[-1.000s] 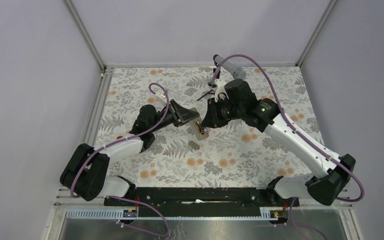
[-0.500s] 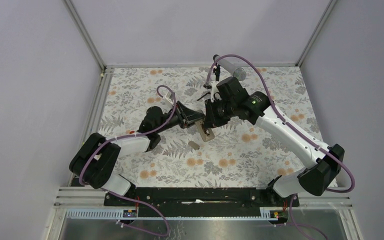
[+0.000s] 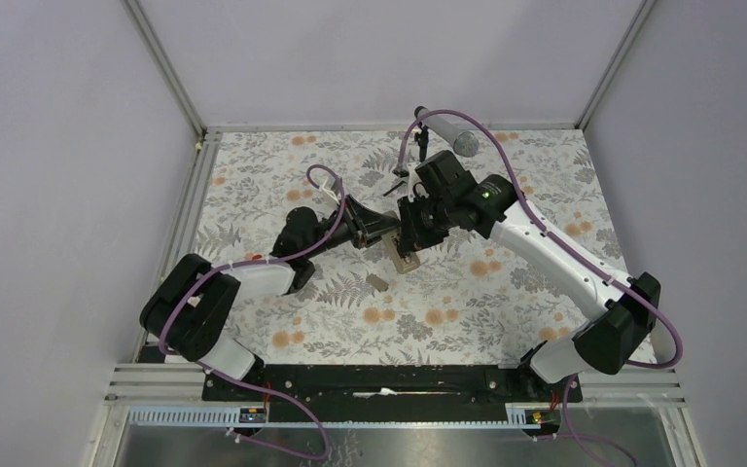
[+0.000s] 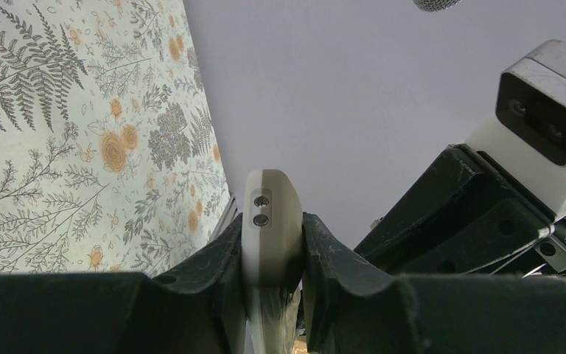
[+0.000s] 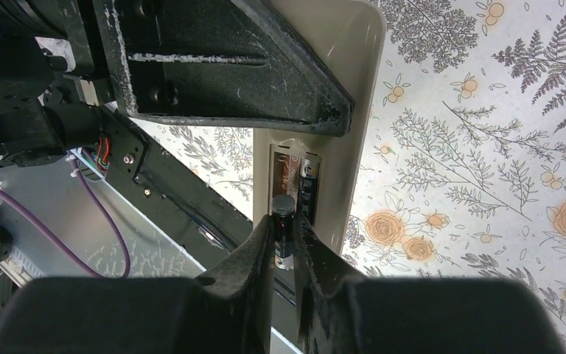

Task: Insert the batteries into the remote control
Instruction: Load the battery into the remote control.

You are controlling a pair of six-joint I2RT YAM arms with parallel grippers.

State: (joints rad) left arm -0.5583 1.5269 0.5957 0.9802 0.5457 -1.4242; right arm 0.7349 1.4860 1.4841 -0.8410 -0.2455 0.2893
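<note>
The remote control [image 3: 404, 259] hangs tilted above the floral mat, beige back up, with my left gripper [image 3: 381, 232] shut on its upper end. In the left wrist view it stands edge-on [image 4: 271, 217] between the left gripper's [image 4: 271, 237] fingers. In the right wrist view the remote's back [image 5: 343, 140] shows an open battery bay with one dark battery [image 5: 308, 188] lying in it. My right gripper [image 5: 284, 230] is shut on a second battery [image 5: 284, 217], whose tip is at the bay's near end beside the first. From above, the right gripper [image 3: 411, 239] is over the remote.
A small flat grey cover piece [image 3: 376, 282] lies on the mat just in front of the remote. A grey cylinder [image 3: 452, 131] lies at the back behind the right arm. Metal frame rails [image 3: 187, 209] border the mat on the left.
The right arm has come down and brought its battery onto the remote's bay. The left arm has pushed the remote slightly forward and right.
</note>
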